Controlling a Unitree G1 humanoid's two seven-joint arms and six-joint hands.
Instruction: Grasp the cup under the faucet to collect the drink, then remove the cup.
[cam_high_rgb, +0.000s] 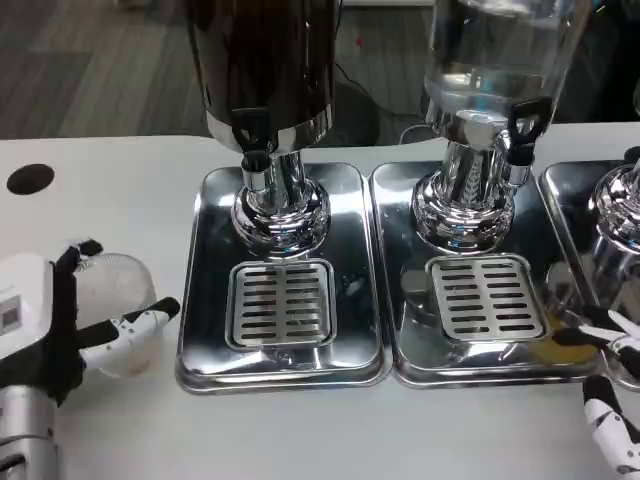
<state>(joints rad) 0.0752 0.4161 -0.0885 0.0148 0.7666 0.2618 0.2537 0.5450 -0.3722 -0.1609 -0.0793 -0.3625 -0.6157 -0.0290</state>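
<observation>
Our left hand (45, 325) sits low at the left edge, white back toward the camera, and it's got the cup (118, 312) — a clear plastic one, wrapped between a dark finger at the top rim and a white-and-black finger (140, 322) reaching across its front. The cup stands on the white surface (100, 200), just left of the first tray and well short of any faucet. Whether it has drink in it, we can't tell; it looks pale and see-through.

Ahead of us are the dispensers. The dark dispenser (265, 60) stands on a chrome column over the left tray (345, 200), its faucet (255, 160) pointing down above the slotted grate (281, 302). That grate is bare. Beside it, touching edge to edge, is the middle tray (395, 210) with the clear dispenser (495, 50), water visible inside, and its black-handled tap (520, 130) above a second grate (485, 297). A third tray (565, 200) and chrome column show partly at the right edge.

Our right hand (610, 400) comes in at the lower right corner, fingers apart and holding nothing, fingertips near the front corner of the middle tray. A black round mark (30, 179) lies on the surface at far left.
</observation>
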